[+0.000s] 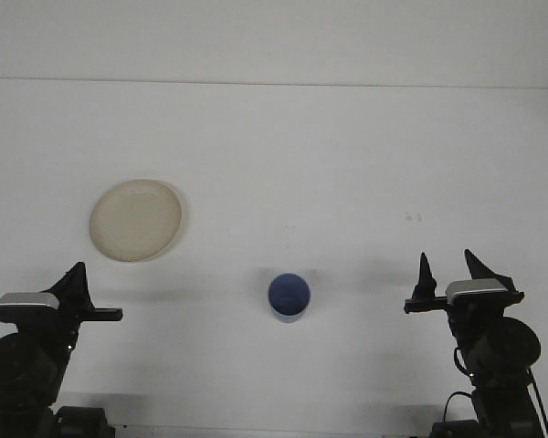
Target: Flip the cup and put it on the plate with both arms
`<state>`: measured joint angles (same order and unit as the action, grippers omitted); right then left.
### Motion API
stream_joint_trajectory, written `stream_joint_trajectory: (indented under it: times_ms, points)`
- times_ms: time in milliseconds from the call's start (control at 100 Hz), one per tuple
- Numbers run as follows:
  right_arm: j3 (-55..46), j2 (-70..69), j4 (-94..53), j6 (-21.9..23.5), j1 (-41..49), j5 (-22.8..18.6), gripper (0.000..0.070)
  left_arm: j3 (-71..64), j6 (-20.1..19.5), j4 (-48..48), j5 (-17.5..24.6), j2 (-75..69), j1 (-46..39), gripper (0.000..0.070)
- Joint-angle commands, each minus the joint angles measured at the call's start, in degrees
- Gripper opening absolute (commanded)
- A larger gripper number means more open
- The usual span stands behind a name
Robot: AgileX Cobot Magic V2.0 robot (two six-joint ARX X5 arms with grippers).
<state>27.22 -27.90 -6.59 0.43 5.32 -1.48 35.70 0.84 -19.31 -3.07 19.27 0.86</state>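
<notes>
Low at the near edge of the white worktop (283,137), the right arm sits still while the left arm rises, each at its own corner. Spread apart and empty, the right pincer (450,272) points its two dark fingers (425,274) upward, touching nothing. Only one dark point of the left pincer (76,281) shows, so whether it is released or clenched cannot be told; it grips nothing visible. Between the arms stands the blue cup (289,296), well apart from both. Farther back on the left lies the cream plate (135,220), bare.
</notes>
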Motion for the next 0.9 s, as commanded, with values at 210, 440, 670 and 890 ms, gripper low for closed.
stream_joint_trajectory:
  times_ms: [210, 440, 670, 890]
  points:
    - [0.0, -0.3, 0.5, 0.0, 0.1, 0.0, 0.0512, 16.8, -0.2, -17.5, -0.1, 15.5, -0.1, 0.0011]
    - [0.0, -0.3, 0.5, 0.0, 0.1, 0.0, 0.0512, 22.0, -0.2, -26.2, -0.1, 24.9, -0.1, 0.0011]
    - [0.0, -0.3, 0.5, 0.0, 0.1, 0.0, 0.0512, 22.0, -0.1, -24.9, -0.1, 26.1, -0.1, 0.0012]
    - [0.0, -0.3, 0.5, 0.0, 0.1, 0.0, 0.0512, 22.0, 0.6, -24.3, -0.1, 25.8, -0.1, 0.0068]
